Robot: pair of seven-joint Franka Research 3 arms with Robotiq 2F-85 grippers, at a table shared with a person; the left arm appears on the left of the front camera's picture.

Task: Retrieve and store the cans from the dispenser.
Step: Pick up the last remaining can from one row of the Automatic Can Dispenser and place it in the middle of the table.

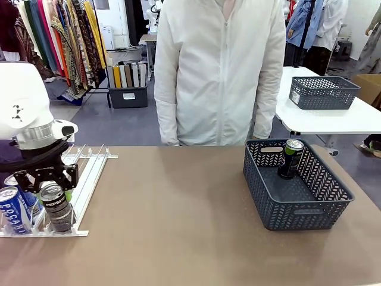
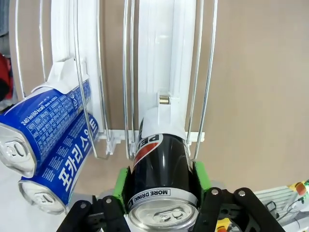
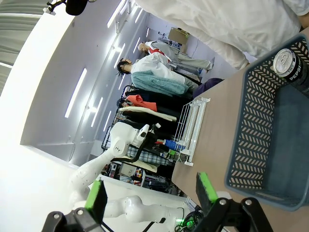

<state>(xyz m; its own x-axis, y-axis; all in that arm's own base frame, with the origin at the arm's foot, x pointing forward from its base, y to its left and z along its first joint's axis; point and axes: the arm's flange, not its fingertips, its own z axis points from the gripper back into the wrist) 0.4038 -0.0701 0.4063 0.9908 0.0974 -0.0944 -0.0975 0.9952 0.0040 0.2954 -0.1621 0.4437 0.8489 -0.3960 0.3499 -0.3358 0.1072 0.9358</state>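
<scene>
At the far left of the front view, two blue-and-white Pocari cans (image 1: pixel 14 210) sit at the low end of the dispenser (image 1: pixel 90 171), a white rack of wire rails lying on the brown table (image 1: pixel 178 232). In the left wrist view they lie side by side in the lane next to the one under our gripper.

Just beside them, our left gripper (image 1: pixel 55 189) hangs over the low end of the rack, its jaws clamped on a black Pepsi can (image 1: pixel 58 213). In the left wrist view the green pads (image 2: pixel 120 186) press against both sides of this can near its silver top. Its far end rests against a white pusher block (image 2: pixel 164 115) between the rails.

A person (image 1: pixel 220 71) in a white jacket stands at the far side of the table, near its middle.

To the right, well apart from the rack, a dark grey lattice basket (image 1: pixel 309 211) stands on the table. A second Pepsi can (image 1: pixel 290 158) stands upright in it, against its far wall.

In the right wrist view our right gripper (image 3: pixel 150 193) hovers near that basket with its jaws wide apart and nothing between them.
</scene>
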